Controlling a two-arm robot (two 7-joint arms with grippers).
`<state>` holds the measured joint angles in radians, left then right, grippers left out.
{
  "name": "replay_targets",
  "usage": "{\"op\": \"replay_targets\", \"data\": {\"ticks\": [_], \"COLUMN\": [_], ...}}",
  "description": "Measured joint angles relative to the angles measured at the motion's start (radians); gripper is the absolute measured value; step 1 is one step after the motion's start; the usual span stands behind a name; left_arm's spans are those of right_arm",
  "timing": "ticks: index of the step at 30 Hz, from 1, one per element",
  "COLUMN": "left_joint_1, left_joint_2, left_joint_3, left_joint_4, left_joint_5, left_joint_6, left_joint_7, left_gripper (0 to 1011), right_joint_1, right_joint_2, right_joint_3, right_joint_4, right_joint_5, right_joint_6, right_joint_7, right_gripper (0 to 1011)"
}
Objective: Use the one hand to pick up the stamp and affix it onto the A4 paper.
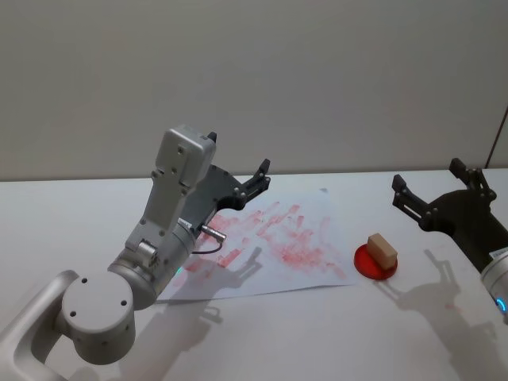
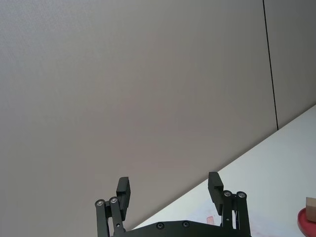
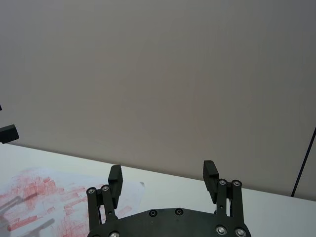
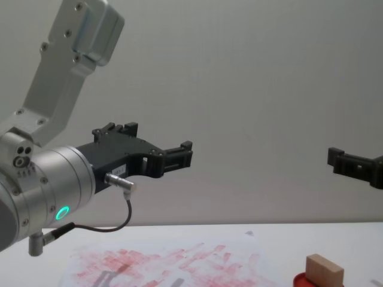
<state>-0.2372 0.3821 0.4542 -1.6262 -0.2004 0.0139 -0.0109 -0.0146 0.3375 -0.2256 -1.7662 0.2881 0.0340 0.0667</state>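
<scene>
Head view: the stamp (image 1: 382, 251), a small tan wooden block, rests on the round red ink pad (image 1: 365, 267), just beside the right edge of the paper (image 1: 317, 218). The paper lies flat on the white table (image 1: 278, 333) and is covered with smeared red prints. The left gripper (image 4: 149, 140) hangs above the paper's left part, fingers spread wide and holding nothing. The right gripper (image 1: 427, 178) is raised to the right of the ink pad, also wide open and empty, apart from the stamp.
</scene>
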Motion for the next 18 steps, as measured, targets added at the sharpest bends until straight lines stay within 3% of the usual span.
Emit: {"op": "replay_targets", "data": {"ticks": [18], "left_joint_1": [0.0], "left_joint_2": [0.0], "left_joint_3": [0.0], "left_joint_4": [0.0], "left_joint_5": [0.0], "left_joint_6": [0.0], "left_joint_7": [0.0], "left_gripper": [1001], "right_joint_1": [0.0], "right_joint_2": [0.0], "right_joint_3": [0.0], "right_joint_4": [-0.001], "right_joint_5": [0.0], "right_joint_6": [0.0], "right_joint_7": [0.0], "right_gripper": [1001]}}
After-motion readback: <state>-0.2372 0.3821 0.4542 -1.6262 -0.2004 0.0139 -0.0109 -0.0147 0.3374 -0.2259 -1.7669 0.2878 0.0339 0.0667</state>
